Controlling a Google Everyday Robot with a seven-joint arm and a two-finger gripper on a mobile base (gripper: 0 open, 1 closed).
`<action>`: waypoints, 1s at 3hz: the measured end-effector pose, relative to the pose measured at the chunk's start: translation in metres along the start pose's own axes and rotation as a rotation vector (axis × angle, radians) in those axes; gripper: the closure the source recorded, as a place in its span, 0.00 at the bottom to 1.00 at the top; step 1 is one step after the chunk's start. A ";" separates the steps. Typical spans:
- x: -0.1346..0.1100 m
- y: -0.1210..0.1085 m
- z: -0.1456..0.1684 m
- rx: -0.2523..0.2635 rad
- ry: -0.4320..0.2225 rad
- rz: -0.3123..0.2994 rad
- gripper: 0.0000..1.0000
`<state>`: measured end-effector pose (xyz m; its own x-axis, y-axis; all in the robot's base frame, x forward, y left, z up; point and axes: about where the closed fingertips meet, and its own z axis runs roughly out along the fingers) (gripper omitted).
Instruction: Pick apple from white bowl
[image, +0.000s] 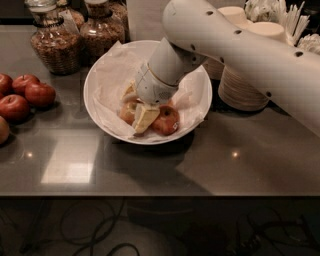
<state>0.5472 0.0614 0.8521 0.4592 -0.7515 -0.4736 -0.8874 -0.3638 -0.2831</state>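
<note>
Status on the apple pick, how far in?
Done: the gripper is down inside the white bowl, right at the yellow-golden apple. In hand: securing a grasp, unconfirmed from this view. Left: lifting it out; the apple sits on the paper liner beside a redder apple, not yet raised.

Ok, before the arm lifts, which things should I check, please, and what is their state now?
1. End effector is down inside the white bowl: ok.
2. It is at the apple, not the redder apple: cannot tell, it sits between both.
3. Grasp is secure: cannot tell.
4. Bowl sits flat on the counter: ok.
5. Arm is apart from the stacked bowls: cannot tell, it passes over them.
</note>
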 end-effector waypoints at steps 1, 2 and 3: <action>0.000 0.000 0.000 0.000 0.000 0.000 0.88; 0.000 0.000 0.000 0.000 0.000 0.000 1.00; 0.000 0.000 0.000 0.000 0.000 0.000 1.00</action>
<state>0.5472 0.0614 0.8520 0.4593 -0.7515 -0.4736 -0.8874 -0.3639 -0.2830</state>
